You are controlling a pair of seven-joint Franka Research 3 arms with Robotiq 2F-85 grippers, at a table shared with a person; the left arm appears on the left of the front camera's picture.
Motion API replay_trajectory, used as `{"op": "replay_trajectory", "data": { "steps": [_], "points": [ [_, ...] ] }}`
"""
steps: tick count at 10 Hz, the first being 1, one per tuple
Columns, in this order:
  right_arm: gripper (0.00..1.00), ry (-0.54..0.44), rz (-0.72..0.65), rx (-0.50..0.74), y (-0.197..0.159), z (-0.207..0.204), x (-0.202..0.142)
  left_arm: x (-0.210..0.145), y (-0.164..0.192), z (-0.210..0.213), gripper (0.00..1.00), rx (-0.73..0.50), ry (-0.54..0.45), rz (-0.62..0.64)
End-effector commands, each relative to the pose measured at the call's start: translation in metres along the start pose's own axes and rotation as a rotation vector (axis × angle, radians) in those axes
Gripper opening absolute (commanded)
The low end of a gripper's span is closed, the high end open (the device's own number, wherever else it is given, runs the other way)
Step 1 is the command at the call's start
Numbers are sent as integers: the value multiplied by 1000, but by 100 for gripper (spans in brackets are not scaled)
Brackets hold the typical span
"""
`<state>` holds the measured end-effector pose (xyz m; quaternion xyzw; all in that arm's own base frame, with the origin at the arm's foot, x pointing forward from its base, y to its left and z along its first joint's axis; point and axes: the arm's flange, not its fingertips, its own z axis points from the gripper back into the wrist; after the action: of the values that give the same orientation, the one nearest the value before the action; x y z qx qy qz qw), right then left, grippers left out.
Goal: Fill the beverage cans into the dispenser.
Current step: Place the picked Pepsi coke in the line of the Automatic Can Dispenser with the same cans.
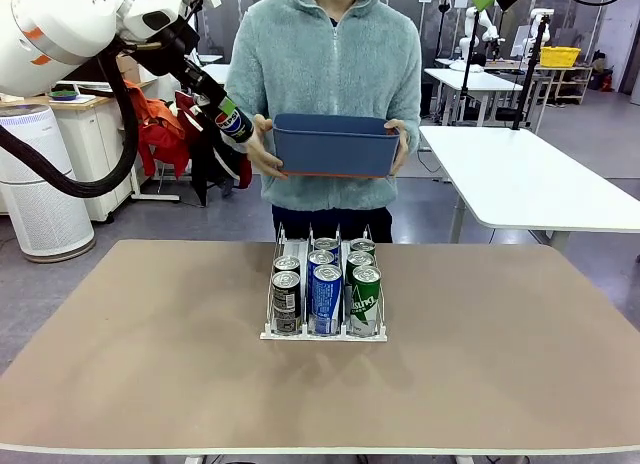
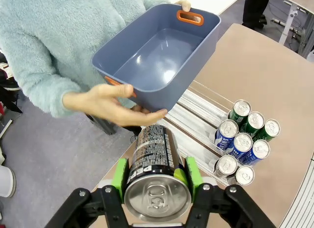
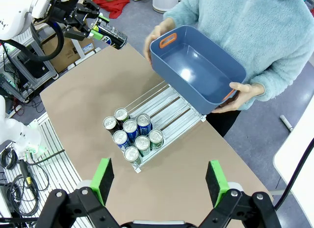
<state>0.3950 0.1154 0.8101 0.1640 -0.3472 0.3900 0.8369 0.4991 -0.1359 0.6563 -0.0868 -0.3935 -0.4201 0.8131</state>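
Observation:
On the brown table stands the dispenser [image 1: 325,334], a white three-lane rack with several beverage cans [image 1: 326,299] at its low front end: dark ones in the left lane, blue in the middle, green on the right. Its rear lanes [image 2: 196,115] lie bare. High at the far left, beside the person's hand, my left gripper [image 1: 215,102] is shut on a dark can [image 1: 233,122]. In the left wrist view that can [image 2: 157,188] sits between the green pads [image 2: 119,175], silver top toward the camera. My right gripper [image 3: 159,181] hangs open and empty, high and well to the right of the dispenser [image 3: 169,107].
A person at the far side holds an empty blue bin [image 1: 335,149] with orange handles in both hands, above the table's far edge. In the left wrist view the bin [image 2: 162,56] is just beyond my held can. White tables [image 1: 530,184] stand behind at the right.

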Motion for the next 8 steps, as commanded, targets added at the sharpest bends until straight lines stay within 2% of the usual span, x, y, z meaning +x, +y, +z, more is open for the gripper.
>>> {"op": "replay_trajectory", "data": {
  "steps": [1, 3, 4, 8],
  "points": [
    [100, 0, 0, 0, 0, 0, 0, -1, 2, 3, 5, 4, -4, -12],
    [100, 0, 0, 0, 0, 0, 0, -1, 2, 3, 5, 4, -4, -12],
    [100, 0, 0, 0, 0, 0, 0, 0, 0, 0, 58, 0, 0, 0],
    [100, 0, 0, 0, 0, 0, 0, 15, -55, 17, 58, 111, 43, 37]
  ]
}}
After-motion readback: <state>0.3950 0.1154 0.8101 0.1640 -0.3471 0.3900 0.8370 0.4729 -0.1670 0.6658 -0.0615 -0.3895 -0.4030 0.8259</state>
